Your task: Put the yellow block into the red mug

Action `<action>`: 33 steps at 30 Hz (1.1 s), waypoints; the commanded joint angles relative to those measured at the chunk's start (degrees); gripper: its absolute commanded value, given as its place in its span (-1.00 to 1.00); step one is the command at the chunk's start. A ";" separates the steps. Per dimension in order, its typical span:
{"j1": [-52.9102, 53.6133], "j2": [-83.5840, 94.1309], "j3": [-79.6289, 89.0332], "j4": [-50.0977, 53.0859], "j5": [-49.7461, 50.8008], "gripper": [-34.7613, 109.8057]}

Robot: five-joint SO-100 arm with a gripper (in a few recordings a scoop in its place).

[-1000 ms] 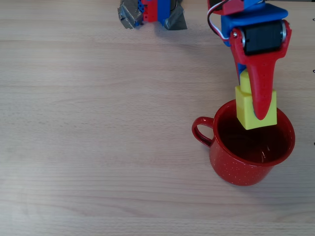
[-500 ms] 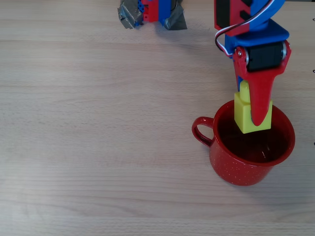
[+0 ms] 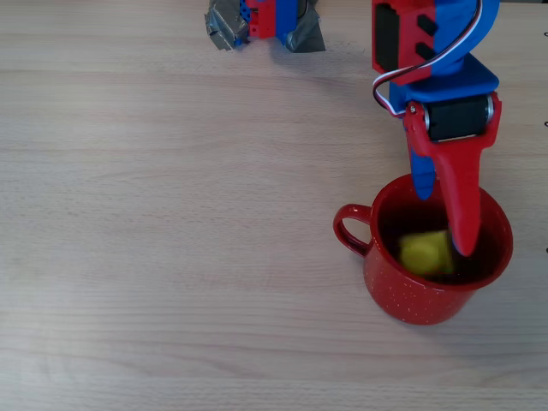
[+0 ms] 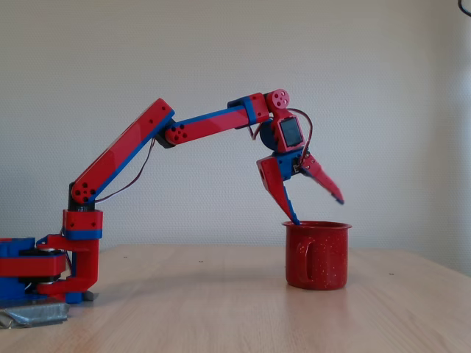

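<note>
One yellow block [image 3: 425,253], one red mug [image 3: 424,287], one robot arm [image 4: 184,131]

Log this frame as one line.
gripper: open, above mug | yellow block: inside red mug, blurred | mug: upright on table

From the overhead view we look straight down, fairly close, on the wooden table [image 3: 171,257], the arm's base at the top edge. From the fixed view we look level from the side, farther back. We find the red mug [image 3: 411,295] in both.
</note>
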 commanded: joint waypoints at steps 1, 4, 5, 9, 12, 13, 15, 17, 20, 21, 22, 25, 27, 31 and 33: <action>-0.53 3.69 -1.23 -0.79 0.88 0.03; -0.26 4.57 -1.23 -1.05 0.44 0.03; -0.09 5.01 -1.23 -1.05 0.18 0.02; 0.70 7.03 -1.23 -0.88 -0.88 0.01; 1.41 8.96 -0.79 -0.79 -2.11 -0.03; 1.67 9.84 -0.26 -0.88 -2.90 -0.09; 2.11 11.60 0.79 -1.05 -3.60 -0.45; 2.64 13.45 1.41 -0.70 -3.52 -0.52; 3.69 16.87 2.90 -0.70 -3.87 -0.52; 4.13 18.11 3.60 -0.62 -4.57 -0.52; 4.75 19.51 4.48 -0.79 -5.19 -0.52; 6.86 23.99 7.82 -1.85 -6.77 -0.52; 8.70 27.51 11.16 -3.25 -8.00 -0.52; 12.74 34.89 17.23 -4.66 -10.37 -0.52; 15.12 38.67 20.21 -5.10 -11.51 -0.52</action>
